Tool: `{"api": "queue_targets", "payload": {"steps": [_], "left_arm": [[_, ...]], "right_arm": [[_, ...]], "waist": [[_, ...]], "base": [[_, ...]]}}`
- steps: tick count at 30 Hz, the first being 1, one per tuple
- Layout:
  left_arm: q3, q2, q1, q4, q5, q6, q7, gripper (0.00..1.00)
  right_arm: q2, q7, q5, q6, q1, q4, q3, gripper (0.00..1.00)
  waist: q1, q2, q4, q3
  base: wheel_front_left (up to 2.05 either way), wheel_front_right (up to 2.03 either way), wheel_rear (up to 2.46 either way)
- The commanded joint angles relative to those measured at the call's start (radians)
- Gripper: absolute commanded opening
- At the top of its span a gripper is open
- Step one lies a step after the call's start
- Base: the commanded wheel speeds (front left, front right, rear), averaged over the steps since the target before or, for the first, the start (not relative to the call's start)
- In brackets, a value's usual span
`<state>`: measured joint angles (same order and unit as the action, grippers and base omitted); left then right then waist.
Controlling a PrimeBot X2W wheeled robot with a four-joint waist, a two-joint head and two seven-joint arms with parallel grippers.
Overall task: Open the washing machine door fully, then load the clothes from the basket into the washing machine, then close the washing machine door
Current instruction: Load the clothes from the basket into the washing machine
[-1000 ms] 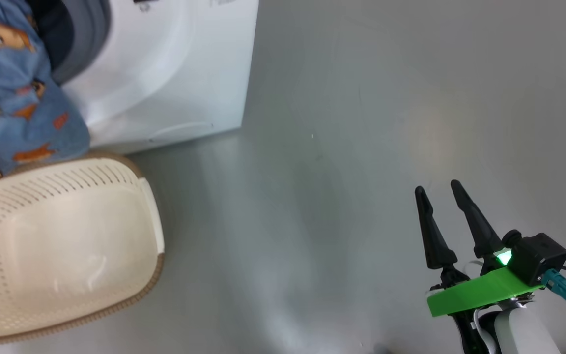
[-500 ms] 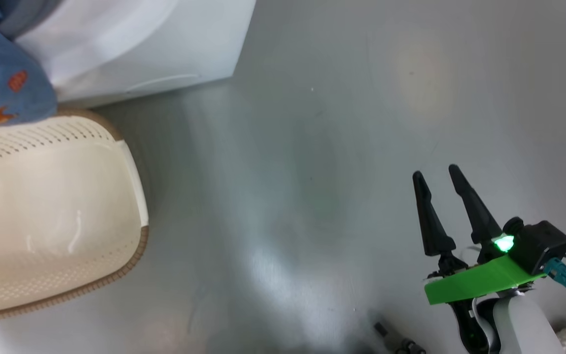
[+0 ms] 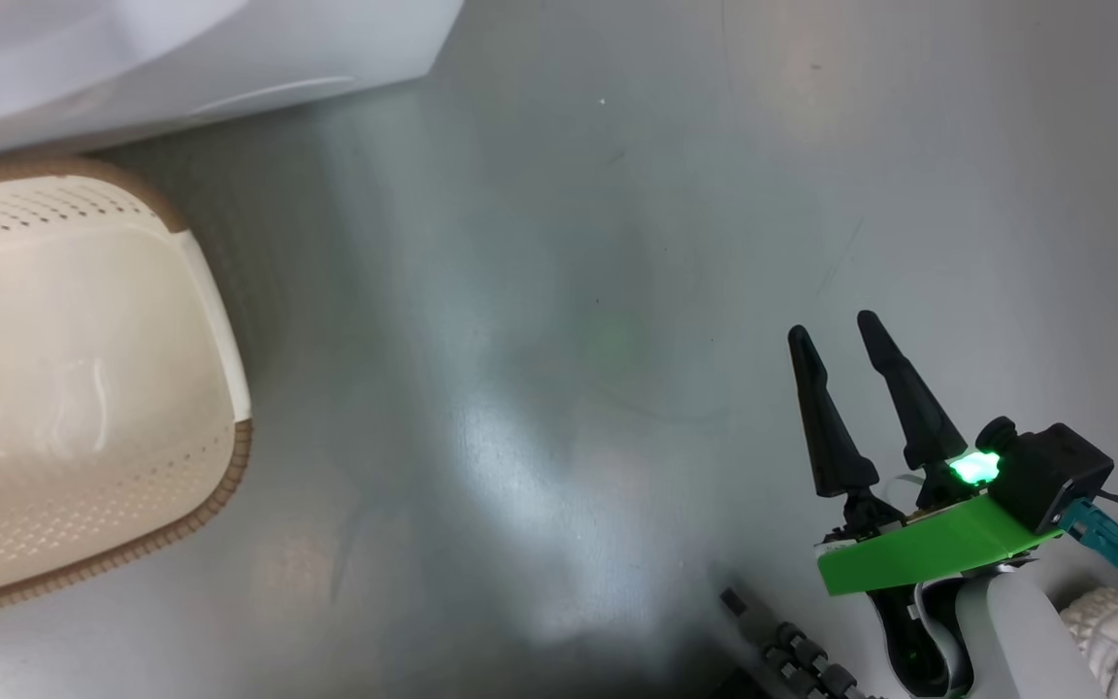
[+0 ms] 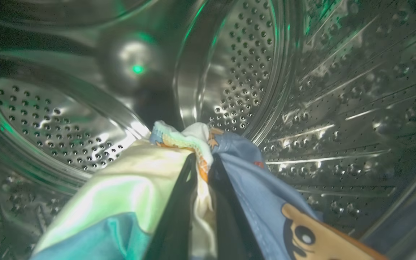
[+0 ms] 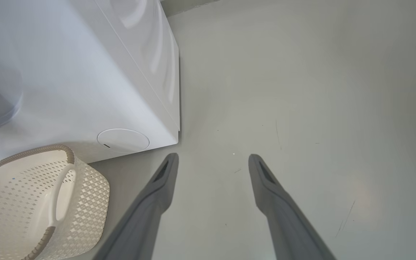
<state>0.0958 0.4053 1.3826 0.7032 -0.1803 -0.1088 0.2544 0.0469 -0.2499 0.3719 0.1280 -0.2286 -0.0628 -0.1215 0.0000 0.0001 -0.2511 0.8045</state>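
Deep inside washing machine [image 4: 244,65], cartoon-printed clothes [image 4: 265,202]

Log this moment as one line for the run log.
stage: loading | left gripper: shut on clothes, inside drum | right gripper: open, above floor | basket: on floor beside washing machine

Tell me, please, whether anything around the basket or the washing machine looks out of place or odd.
Nothing stands out. The basket stands upright on the floor beside the washing machine, the left gripper is shut on the clothes inside the drum, and the right gripper hangs open over the floor.
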Motion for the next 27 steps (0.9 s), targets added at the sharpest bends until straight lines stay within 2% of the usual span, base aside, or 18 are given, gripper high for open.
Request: {"api": "queue_targets", "payload": {"steps": [1, 4, 8, 9, 10, 11, 27], "left_arm": [[-0.007, 0.051, 0.018, -0.051, 0.015, 0.006, 0.006, 0.00], [-0.027, 0.051, 0.000, -0.146, 0.026, 0.011, 0.007, 0.00], [-0.050, 0.042, -0.046, -0.150, 0.020, 0.009, 0.007, 0.00], [-0.054, 0.040, -0.054, -0.141, 0.018, 0.007, 0.007, 0.11], [-0.061, 0.037, -0.062, -0.133, 0.010, 0.006, 0.007, 0.96], [-0.070, 0.030, -0.072, -0.119, 0.001, 0.003, 0.007, 1.00], [-0.112, -0.031, -0.189, -0.075, -0.035, -0.008, 0.007, 1.00]], "right_arm": [[0.003, -0.012, 0.004, 0.003, 0.016, 0.022, -0.024, 1.00], [0.003, -0.012, 0.009, 0.003, 0.010, 0.022, -0.026, 1.00], [0.003, -0.012, 0.011, 0.003, 0.001, 0.014, -0.029, 1.00], [0.003, -0.012, 0.011, 0.003, 0.000, 0.012, -0.031, 1.00], [0.003, -0.012, 0.011, 0.003, 0.000, 0.011, -0.032, 1.00], [0.003, -0.012, 0.009, 0.003, -0.002, 0.009, -0.031, 1.00], [0.003, -0.012, -0.014, 0.003, -0.015, -0.010, -0.009, 1.00]], "waist": [[0.0000, -0.0001, -0.010, 0.014], [0.0000, -0.0001, -0.013, 0.022], [0.0000, -0.0001, -0.007, 0.017], [0.0000, -0.0001, -0.006, 0.014], [0.0000, -0.0001, -0.004, 0.010], [0.0000, -0.0001, 0.000, 0.005], [0.0000, -0.0001, 0.051, -0.090]], "base": [[0.00, 0.00, 0.00], [0.00, 0.00, 0.00], [0.00, 0.00, 0.00], [0.00, 0.00, 0.00], [0.00, 0.00, 0.00], [0.00, 0.00, 0.00], [0.00, 0.00, 0.00]]}}
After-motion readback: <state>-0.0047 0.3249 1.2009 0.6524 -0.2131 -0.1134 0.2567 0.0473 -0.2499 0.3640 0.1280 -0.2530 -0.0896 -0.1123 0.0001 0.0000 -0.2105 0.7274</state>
